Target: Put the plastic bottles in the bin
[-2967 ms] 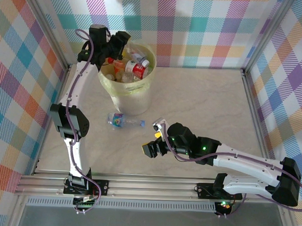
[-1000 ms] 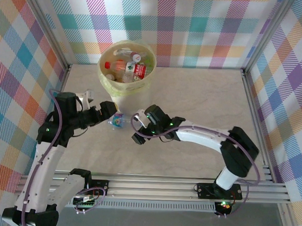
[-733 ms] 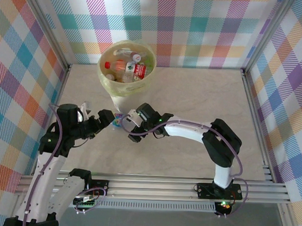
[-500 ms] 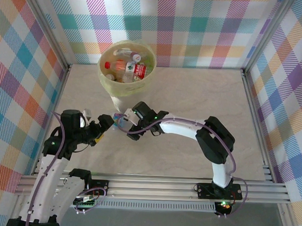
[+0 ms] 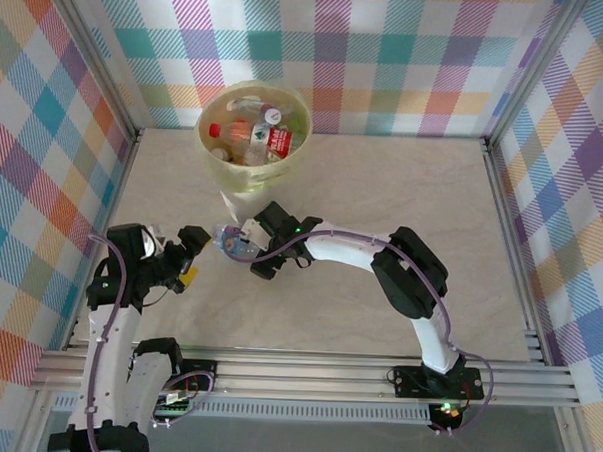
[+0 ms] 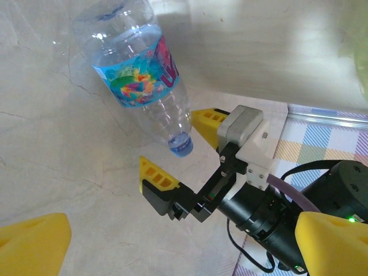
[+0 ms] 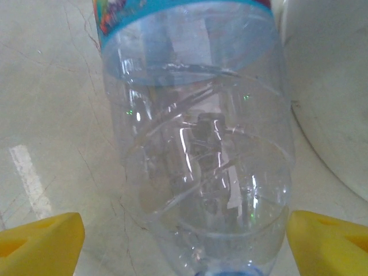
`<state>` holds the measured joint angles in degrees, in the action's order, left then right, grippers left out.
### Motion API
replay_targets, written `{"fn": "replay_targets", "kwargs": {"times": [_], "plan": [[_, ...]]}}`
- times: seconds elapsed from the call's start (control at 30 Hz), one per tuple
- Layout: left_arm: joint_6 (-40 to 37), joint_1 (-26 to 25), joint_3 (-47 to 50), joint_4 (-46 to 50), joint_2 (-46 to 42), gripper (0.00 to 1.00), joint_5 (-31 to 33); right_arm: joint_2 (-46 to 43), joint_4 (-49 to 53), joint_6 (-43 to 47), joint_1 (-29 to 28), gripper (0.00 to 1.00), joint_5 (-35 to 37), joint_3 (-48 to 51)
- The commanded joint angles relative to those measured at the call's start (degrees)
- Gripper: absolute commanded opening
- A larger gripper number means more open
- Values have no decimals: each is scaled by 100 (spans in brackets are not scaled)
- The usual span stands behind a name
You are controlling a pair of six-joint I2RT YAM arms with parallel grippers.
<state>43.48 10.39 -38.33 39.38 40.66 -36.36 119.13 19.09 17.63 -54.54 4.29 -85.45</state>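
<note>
One blue-label plastic bottle (image 5: 231,241) left on the table (image 5: 403,200), on its side at the foot of the bin (image 5: 253,199); other bottles (image 5: 253,136) already inside. Long axis roughly left-right, blue cap (image 6: 181,146) toward the right hand (image 5: 248,248). Right hand spread, straddling the cap end, yellow fingers (image 6: 210,119) either side of the neck, not yet pinching. Left hand (image 5: 190,254) spread wide, empty, just off the base end. Right hand nearer; probably only needs closing, then a lift up into the bin.

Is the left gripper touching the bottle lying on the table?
Apart. The left wrist view shows bare table between the open left gripper and the bottle, which lies well ahead of it.
</note>
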Motion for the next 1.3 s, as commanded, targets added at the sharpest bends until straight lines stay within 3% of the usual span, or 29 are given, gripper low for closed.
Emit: {"fn": "replay_targets", "kwargs": {"times": [0.0, 0.3, 0.57, 0.87, 1.07, 1.27], "plan": [[-334, 233, 53, -64, -49, 100, -398, 119, 144, -14, 5, 89, -75, -183], [-362, 519, 356, -210, -78, 100, -642, 238, 192, -329, -33, 71, -506, -214], [-604, 517, 347, -42, -166, 100, -506, 302, 72, -610, -179, 59, -523, -96], [-648, 518, 581, -156, -366, 100, -602, 76, -183, -1137, -179, 39, -379, 325], [-196, 408, 1146, -677, -621, 100, -694, -605, -598, -1878, -179, 37, -531, 1097], [101, -238, 1318, -1169, -539, 100, -332, -1537, -959, -2457, -205, 36, -889, 1958]]}}
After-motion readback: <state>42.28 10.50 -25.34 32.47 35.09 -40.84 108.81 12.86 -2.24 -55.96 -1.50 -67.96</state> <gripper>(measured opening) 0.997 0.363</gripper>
